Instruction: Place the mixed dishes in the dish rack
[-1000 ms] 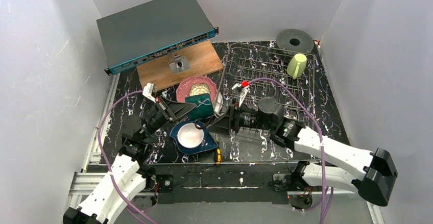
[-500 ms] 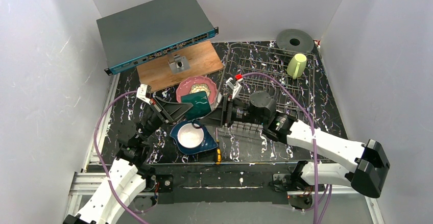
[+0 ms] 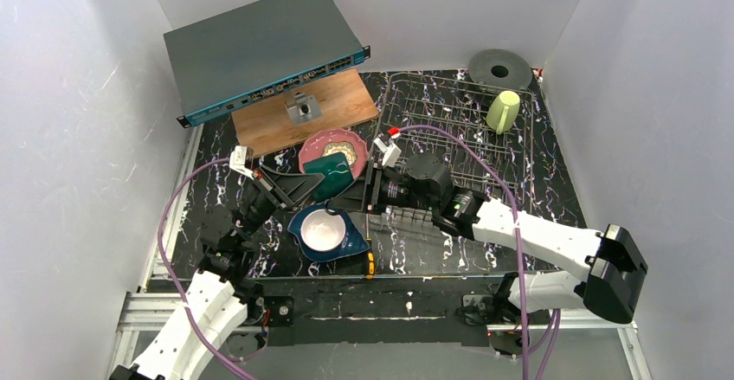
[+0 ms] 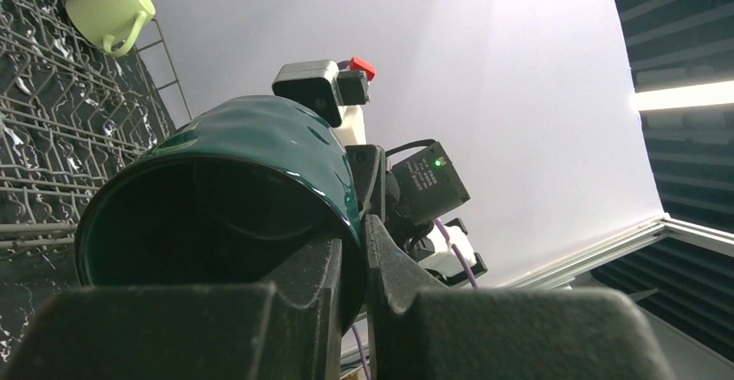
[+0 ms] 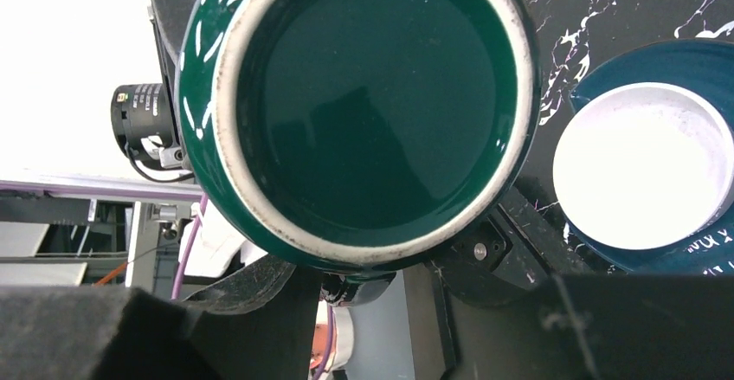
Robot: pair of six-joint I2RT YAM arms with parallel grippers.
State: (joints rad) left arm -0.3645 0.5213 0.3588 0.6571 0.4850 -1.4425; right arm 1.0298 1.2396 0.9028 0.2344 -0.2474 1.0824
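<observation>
The dark teal mug hangs above the pink white-dotted plate, which holds the cream flower-shaped dish. My left gripper is shut on the mug's rim, one finger inside and one outside. My right gripper is open at the mug's base, its fingers on either side of the handle without pinching it. The white bowl sits on the dark blue plate. The pale yellow-green mug lies in the wire dish rack. The white plate is out of view.
A wooden board and a grey rack-mount box lie at the back left. A grey tape roll sits behind the rack. The yellow-and-black screwdriver lies by the blue plate near the front edge.
My right arm has shifted slightly left at the teal mug. My left gripper has kept hold of the mug, shifting it slightly left.
</observation>
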